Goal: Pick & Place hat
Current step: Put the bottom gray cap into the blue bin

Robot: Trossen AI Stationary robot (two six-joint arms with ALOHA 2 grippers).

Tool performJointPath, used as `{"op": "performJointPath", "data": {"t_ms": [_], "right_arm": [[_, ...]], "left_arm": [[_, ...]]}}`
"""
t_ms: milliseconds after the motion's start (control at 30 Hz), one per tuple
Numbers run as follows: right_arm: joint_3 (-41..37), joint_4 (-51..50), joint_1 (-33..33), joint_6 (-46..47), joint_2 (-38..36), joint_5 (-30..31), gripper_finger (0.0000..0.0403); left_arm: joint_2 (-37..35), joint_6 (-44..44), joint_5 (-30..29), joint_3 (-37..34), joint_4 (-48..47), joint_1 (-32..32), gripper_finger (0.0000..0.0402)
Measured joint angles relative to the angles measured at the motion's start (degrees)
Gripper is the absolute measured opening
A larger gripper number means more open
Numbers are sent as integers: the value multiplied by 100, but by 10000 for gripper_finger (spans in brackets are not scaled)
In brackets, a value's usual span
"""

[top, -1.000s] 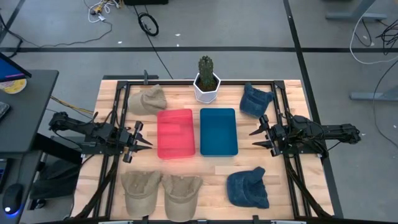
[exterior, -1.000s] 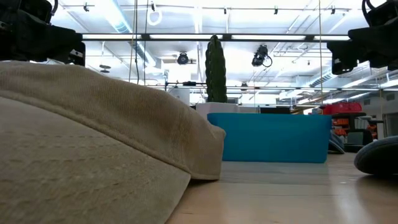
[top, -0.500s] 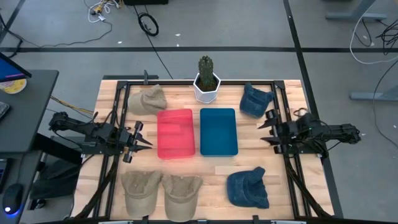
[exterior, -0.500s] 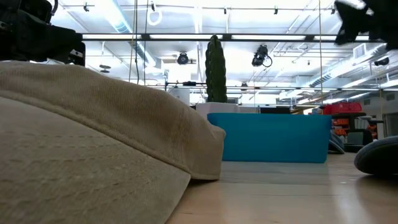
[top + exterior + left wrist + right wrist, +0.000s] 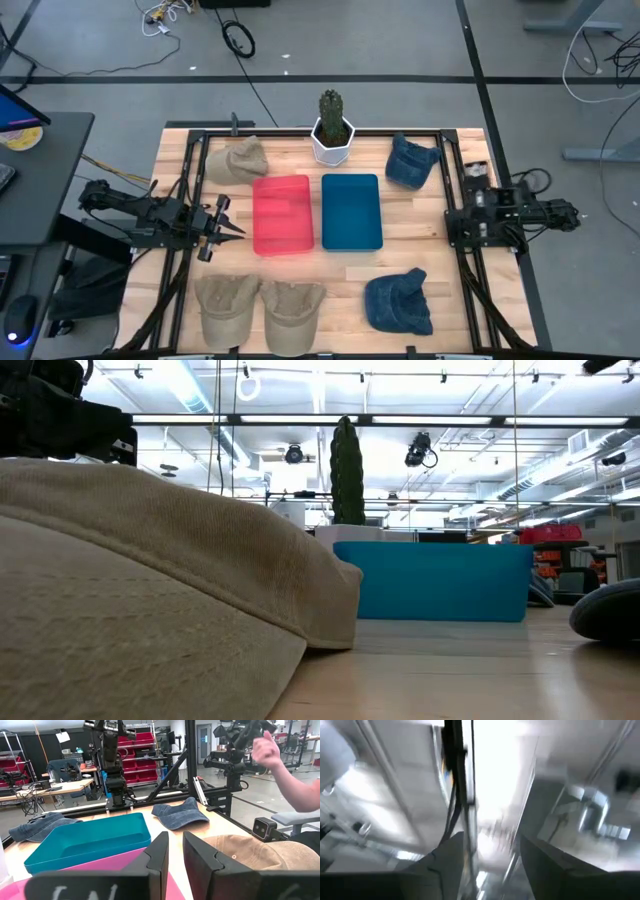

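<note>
Three tan hats lie on the table: one at the far left [image 5: 240,160] and two at the near edge [image 5: 227,305] [image 5: 291,311]. One blue denim hat [image 5: 410,160] lies far right, another [image 5: 399,301] near right. My left gripper [image 5: 230,222] [image 5: 172,847] hovers open left of the pink tray [image 5: 282,214], touching nothing. My right gripper [image 5: 468,200] [image 5: 490,845] is open at the table's right side, pointing up at the ceiling and holding nothing.
A teal tray [image 5: 351,210] sits beside the pink one at the table's middle. A cactus in a white pot [image 5: 333,130] stands at the far edge. A black frame [image 5: 300,132] borders the table. A person's hand [image 5: 280,760] shows beyond the table in the left wrist view.
My right gripper has drawn back from the teal tray toward the table's right edge, risen and tipped upward, so that it now faces the ceiling; in the low view it has left the picture at the top. The hats have not moved.
</note>
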Motion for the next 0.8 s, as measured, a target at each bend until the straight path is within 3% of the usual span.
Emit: {"op": "performJointPath", "data": {"t_ms": [233,333,433,567,800], "right_arm": [[3,2604,0,-565,-2,-42,194],[290,2905,0,-891,-50,-111,194],[1019,2612,0,-1105,8,-251,194],[2293,1469,0,-1164,454,-412,194],[4976,-936,0,-1643,2053,-396,194]], "left_arm": [[1,-1,2,2,2,0,60],[0,0,2,0,2,0,60],[2,-1,2,2,-6,-1,60],[2,0,4,2,-8,0,60],[0,-1,2,1,-5,0,60]]}}
